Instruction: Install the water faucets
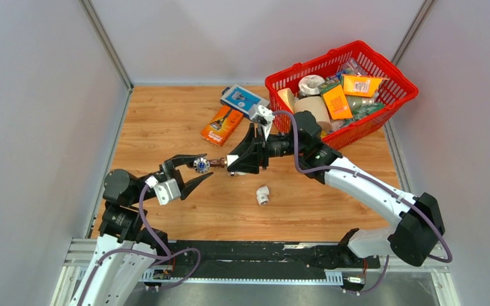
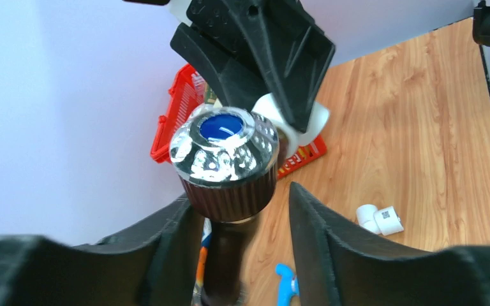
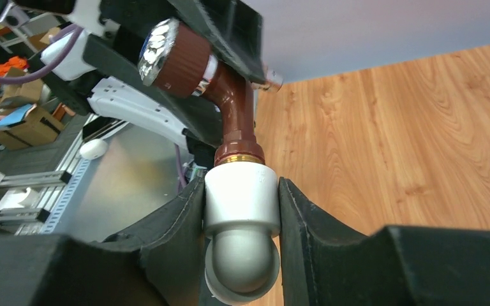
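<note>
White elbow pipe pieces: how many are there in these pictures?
2. One white elbow is clamped in the right gripper, with the brown faucet joined to it. The second elbow lies loose on the table near the middle. The red basket could hide more.

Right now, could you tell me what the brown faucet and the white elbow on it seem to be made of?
The faucet has a glossy brown body, plastic or coated metal; I cannot tell which. Its cap is mirror-bright, chrome-like, with a blue inset. The elbow is smooth matte white, likely plastic.
</note>
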